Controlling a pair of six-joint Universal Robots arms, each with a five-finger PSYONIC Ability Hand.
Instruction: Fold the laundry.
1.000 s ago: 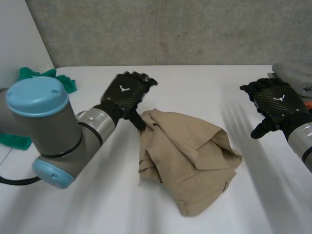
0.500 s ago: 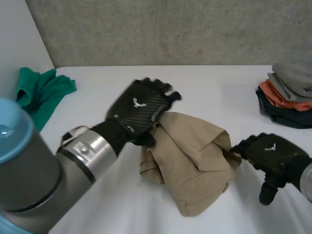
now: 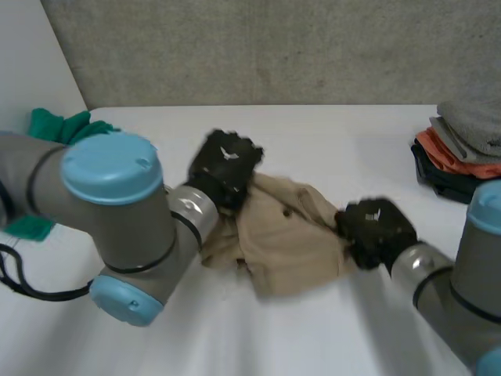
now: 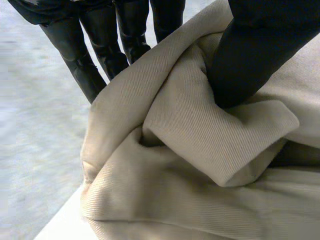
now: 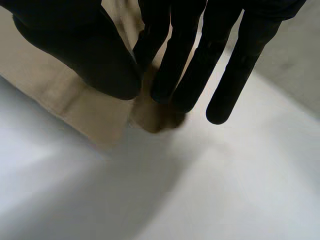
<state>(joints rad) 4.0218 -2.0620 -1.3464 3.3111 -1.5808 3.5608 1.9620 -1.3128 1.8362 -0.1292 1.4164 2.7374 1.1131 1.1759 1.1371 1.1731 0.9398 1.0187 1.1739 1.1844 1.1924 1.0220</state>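
Beige garment (image 3: 283, 239) pinched by left hand (image 3: 225, 166), its edge seemingly also by right hand (image 3: 374, 229)

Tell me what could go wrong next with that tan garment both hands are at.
The left hand pinches a bunched fold of the tan garment, so a pull may drag the whole heap instead of spreading it. The right hand sits at the garment's very edge, where it might slip off the cloth.
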